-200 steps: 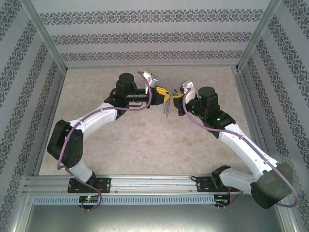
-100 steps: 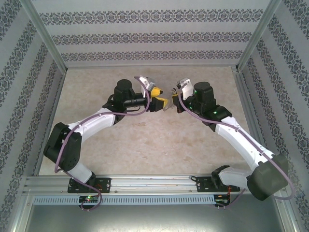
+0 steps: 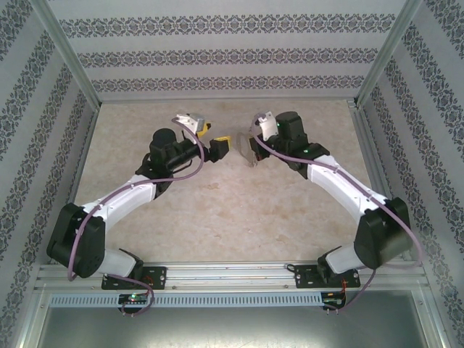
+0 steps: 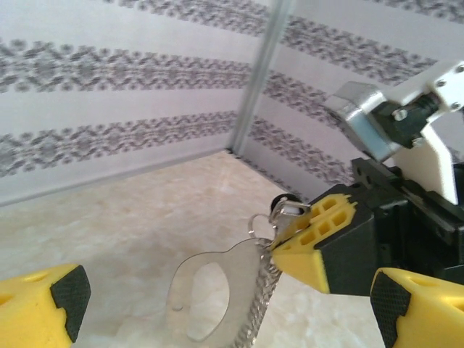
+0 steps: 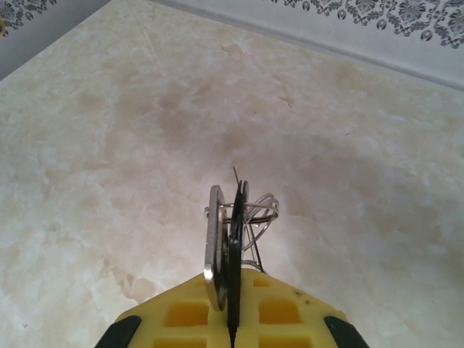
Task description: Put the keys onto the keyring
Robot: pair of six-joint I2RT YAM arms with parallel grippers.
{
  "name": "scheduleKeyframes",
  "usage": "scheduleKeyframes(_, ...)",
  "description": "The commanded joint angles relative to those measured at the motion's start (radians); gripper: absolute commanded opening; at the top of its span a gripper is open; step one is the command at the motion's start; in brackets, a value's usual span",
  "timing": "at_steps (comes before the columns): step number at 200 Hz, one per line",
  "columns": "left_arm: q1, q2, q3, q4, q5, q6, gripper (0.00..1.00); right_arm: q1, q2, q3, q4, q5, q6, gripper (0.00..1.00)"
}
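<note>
My right gripper point(image 5: 230, 322) is shut on the black-headed key point(image 5: 236, 239), which I see edge-on between its yellow pads point(image 5: 187, 315). The grey keyring loop point(image 4: 210, 290) hangs just below those fingertips, with its jagged chain point(image 4: 262, 297) along one side. Thin wire rings point(image 5: 259, 210) link the pieces. In the right wrist view the loop point(image 5: 215, 243) stands edge-on beside the key. My left gripper point(image 4: 228, 308) is open, its pads point(image 4: 69, 290) wide apart and clear of the loop. From above, the left gripper point(image 3: 216, 147) faces the right gripper point(image 3: 254, 145) across a small gap.
The beige marbled tabletop point(image 3: 217, 210) lies beneath both arms. Patterned walls and an aluminium corner post point(image 4: 257, 80) close in the back and sides. A metal rail point(image 3: 232, 274) runs along the near edge by the arm bases.
Both grippers have moved left and toward the back. The left gripper has drawn away from the right one, leaving the hanging loop with the right gripper.
</note>
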Motion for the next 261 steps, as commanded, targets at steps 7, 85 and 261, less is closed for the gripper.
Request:
scheduleKeyframes(7,0.028,-0.027,-0.021,0.058,-0.082,-0.045,1.0,-0.003,0.088,0.124,0.051,-0.033,-0.023,0.0)
scheduleKeyframes(85,0.043,-0.052,-0.018,0.017,-0.113,-0.038,1.0,-0.006,0.421,0.457,0.027,-0.077,0.013,0.0)
scheduleKeyframes(261,0.044,-0.069,-0.013,0.002,-0.079,-0.071,1.0,0.051,0.356,-0.052,0.214,-0.055,0.165,0.0)
